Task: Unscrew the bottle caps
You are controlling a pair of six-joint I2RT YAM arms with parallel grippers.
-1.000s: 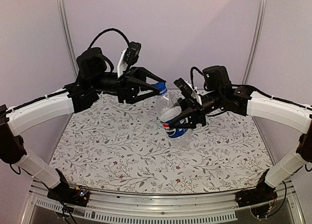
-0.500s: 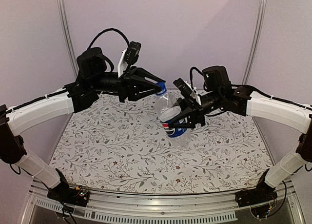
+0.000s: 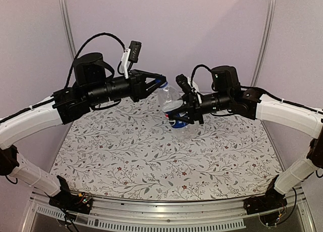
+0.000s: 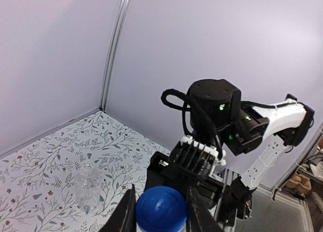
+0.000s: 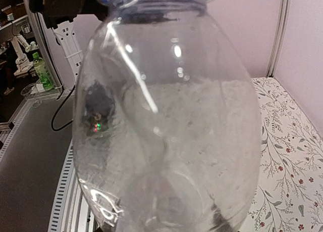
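Note:
The taller clear bottle (image 3: 170,98) with a blue Pepsi label is held tilted in the air above the far middle of the table. My right gripper (image 3: 178,114) is shut on its labelled lower body. In the right wrist view the bottle (image 5: 166,116) fills the frame and hides the fingers. My left gripper (image 3: 159,82) is shut on the bright blue cap (image 3: 162,82) at the bottle's neck. In the left wrist view the cap (image 4: 161,213) sits between the two black fingers (image 4: 124,212). The shorter plain bottle (image 4: 87,187) with its translucent cap (image 4: 87,166) stands on the table.
The table carries a floral-patterned cloth (image 3: 126,156). A lilac back wall with metal posts (image 3: 63,19) closes the far side. The right arm's white link (image 3: 282,113) reaches in from the right. A metal rail (image 3: 166,212) runs along the near edge.
My left gripper went from open around the blue cap to shut on it, and its wrist has rolled. The bottle and my right gripper have moved slightly toward the far side.

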